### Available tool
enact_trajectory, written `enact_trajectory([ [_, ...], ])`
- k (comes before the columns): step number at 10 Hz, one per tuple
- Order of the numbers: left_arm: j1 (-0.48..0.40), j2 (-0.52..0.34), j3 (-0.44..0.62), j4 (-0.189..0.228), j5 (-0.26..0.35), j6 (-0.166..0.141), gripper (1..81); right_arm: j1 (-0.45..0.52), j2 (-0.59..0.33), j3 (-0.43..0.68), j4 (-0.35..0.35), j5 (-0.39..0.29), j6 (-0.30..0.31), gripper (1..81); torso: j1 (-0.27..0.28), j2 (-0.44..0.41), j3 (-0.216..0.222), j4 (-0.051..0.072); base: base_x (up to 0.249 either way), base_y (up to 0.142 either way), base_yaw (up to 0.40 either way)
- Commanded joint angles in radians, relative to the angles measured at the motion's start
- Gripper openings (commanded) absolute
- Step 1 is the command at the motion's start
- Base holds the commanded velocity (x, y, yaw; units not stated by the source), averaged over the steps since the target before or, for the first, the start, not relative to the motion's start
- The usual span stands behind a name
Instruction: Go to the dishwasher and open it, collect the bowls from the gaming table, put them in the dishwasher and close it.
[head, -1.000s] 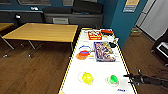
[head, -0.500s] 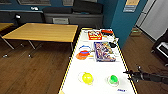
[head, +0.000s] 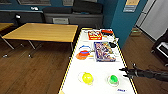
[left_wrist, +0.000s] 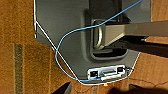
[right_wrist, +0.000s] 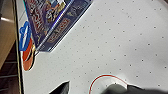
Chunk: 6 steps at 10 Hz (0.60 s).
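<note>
Head view: right end effector (head: 125, 72) open, empty, apparently just beside bright green bowl (head: 113, 79)

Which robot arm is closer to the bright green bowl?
The right one. The right gripper hangs over the gaming table's edge, just beside the bright green bowl and apart from it. The left wrist view looks down at the robot's base over wooden floor, away from the table.

2 bowls on gaming table (head: 100, 65): yellow-green bowl (head: 87, 77) at 7 o'clock, bright green bowl (head: 114, 79) at 5 o'clock. 3 game boxes: purple box (head: 104, 51) center, red-yellow box (head: 94, 35) at 12, red box (head: 107, 32) at 1. 1 wooden-topped table (head: 42, 32) at 10. 1 gripper (head: 126, 72) at 4.
</note>
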Motion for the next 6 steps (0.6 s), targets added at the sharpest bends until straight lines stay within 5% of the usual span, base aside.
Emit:
enact_trajectory([
  [1,0.009,-0.011,0.004,-0.002,0.072,0.001,81.1,0.124,0.026,-0.034,0.010,-0.029,0.002,81.1,0.000,0.000,0.000,0.000,0.000,0.000,0.000],
  [6,0.009,-0.011,0.004,-0.002,0.072,0.001,81.1,0.115,0.073,-0.049,0.004,-0.029,0.002,81.1,0.000,0.000,0.000,0.000,0.000,0.000,0.000],
])
